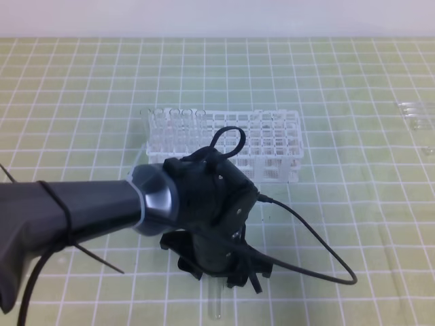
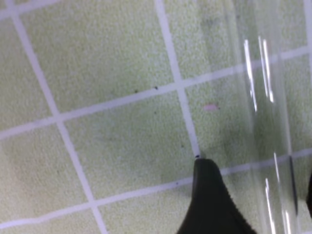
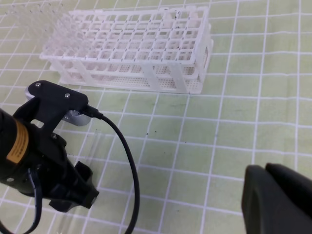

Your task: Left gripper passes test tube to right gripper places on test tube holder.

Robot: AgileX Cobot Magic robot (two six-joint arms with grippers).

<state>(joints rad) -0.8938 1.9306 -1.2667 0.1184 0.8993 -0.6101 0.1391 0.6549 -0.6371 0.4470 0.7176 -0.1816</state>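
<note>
My left gripper (image 1: pixel 228 275) is down on the tabletop (image 1: pixel 353 204) over the test tube (image 1: pixel 216 307), fingers (image 2: pixel 212 200) apart on either side of it, not yet clamped. The tube lies flat, near the rack (image 1: pixel 272 146). My right gripper (image 3: pixel 280 200) waits with fingers together. Lifting, handover and racking are all left.

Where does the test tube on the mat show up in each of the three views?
Exterior high: test tube at bottom centre, poking out below the left gripper.
Left wrist: a clear vertical streak along the right edge, beside a black fingertip.
Right wrist: faint, lower left, beside the left arm.
Shared landmark: the white grid lines of the green mat.
</note>
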